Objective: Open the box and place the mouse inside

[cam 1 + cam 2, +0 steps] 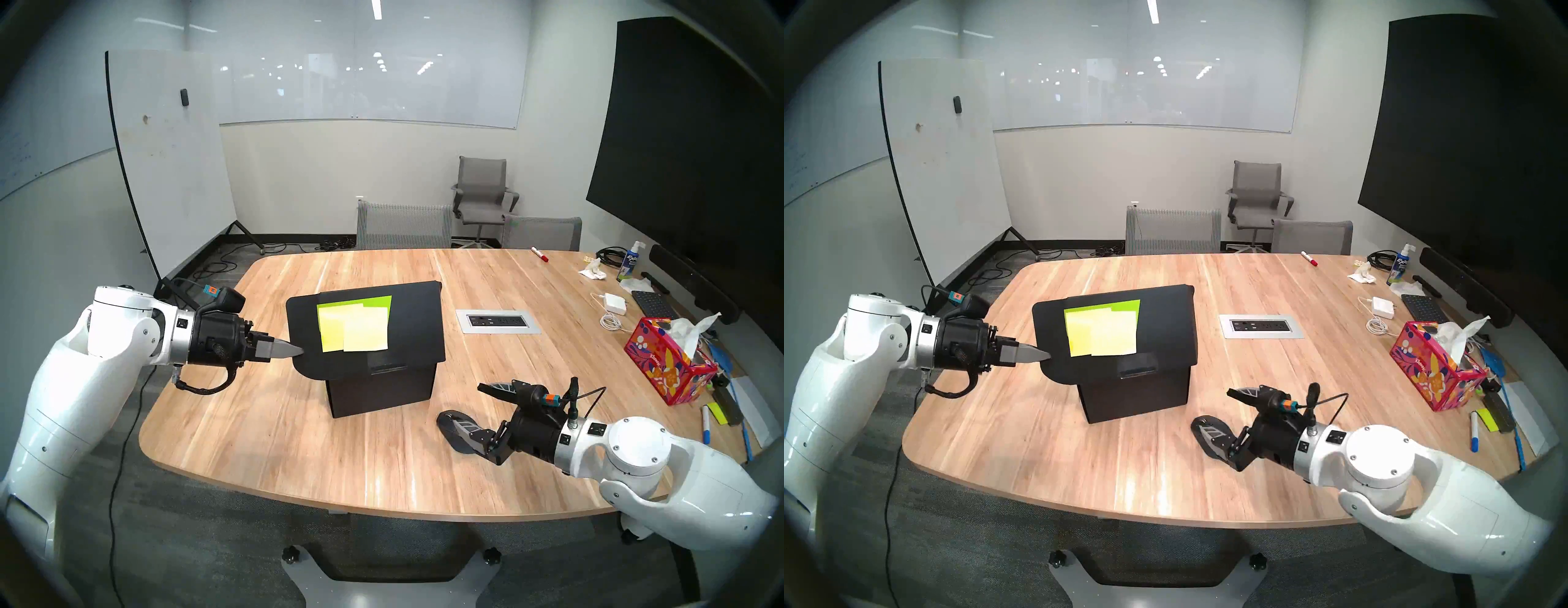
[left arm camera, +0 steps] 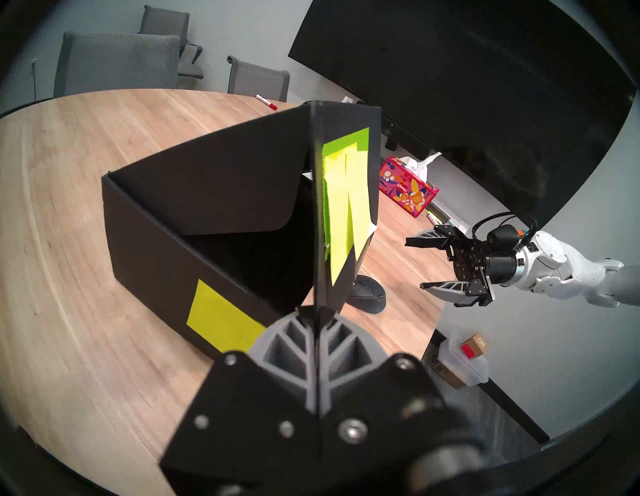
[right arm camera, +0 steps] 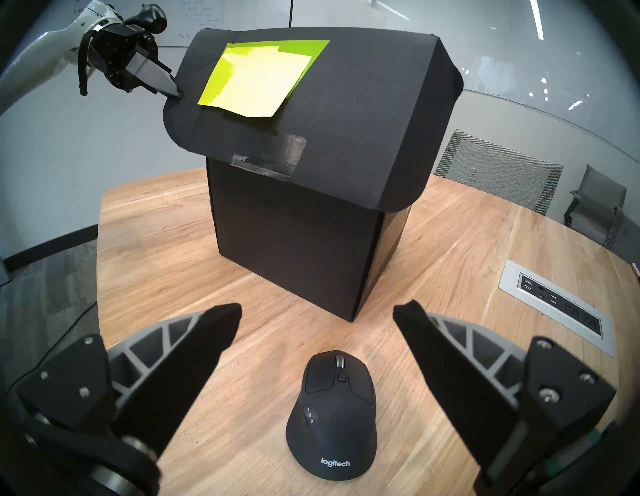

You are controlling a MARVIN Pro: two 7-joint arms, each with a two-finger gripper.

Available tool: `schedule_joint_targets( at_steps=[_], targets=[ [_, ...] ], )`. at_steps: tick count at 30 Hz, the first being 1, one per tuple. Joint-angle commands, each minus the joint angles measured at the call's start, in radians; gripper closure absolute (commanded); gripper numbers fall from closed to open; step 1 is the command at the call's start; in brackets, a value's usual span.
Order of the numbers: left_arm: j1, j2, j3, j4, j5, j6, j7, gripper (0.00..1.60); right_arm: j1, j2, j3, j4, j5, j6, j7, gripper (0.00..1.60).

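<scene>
Only right wrist view shows mouse (image 3: 331, 415) whole.

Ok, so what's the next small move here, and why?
Probably swing the lid further up and back. The left claw is shut on its edge, but it only partly uncovers the box. The mouse waits on the table between the open right claw's fingers.

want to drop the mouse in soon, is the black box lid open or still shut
Partly open: the left gripper pinches the lid by its edge, raised off the box, whose dark inside shows in the left wrist view.
</scene>
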Motion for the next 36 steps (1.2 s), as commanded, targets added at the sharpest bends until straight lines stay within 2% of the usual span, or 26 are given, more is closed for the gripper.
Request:
schedule_joint_targets(
  at_steps=[1, 8, 16, 27, 28, 29, 36],
  targets=[
    [-0.054, -0.013, -0.012, -0.013, -0.095, 0.005, 0.006, 1.60, 0.007, -0.002, 0.004, -0.015, -0.002, -0.008, 0.002, 0.00],
    [-0.097, -0.007, 0.009, 0.005, -0.178, 0.005, 0.093, 1.60, 0.007, -0.002, 0.004, -0.015, -0.002, -0.008, 0.002, 0.00],
    [-0.131, -0.009, 0.039, 0.014, -0.301, 0.005, 0.254, 1.60, 0.007, -0.002, 0.004, -0.015, -0.002, -0.008, 0.002, 0.00],
    [-0.200, -0.063, 0.098, 0.034, -0.404, 0.005, 0.494, 1.60, 0.007, -0.002, 0.004, -0.015, -0.002, -0.008, 0.002, 0.00],
    [-0.206, -0.067, 0.103, 0.040, -0.401, 0.005, 0.490, 1.60, 0.007, -0.002, 0.004, -0.015, -0.002, -0.008, 0.002, 0.00],
    [-0.209, -0.068, 0.108, 0.036, -0.430, 0.005, 0.535, 1.60, 0.007, -0.002, 0.004, -0.015, -0.002, -0.008, 0.002, 0.00],
    [-0.219, -0.044, 0.119, 0.034, -0.547, 0.005, 0.638, 1.60, 0.007, -0.002, 0.004, -0.015, -0.002, -0.008, 0.002, 0.00]
  ],
)
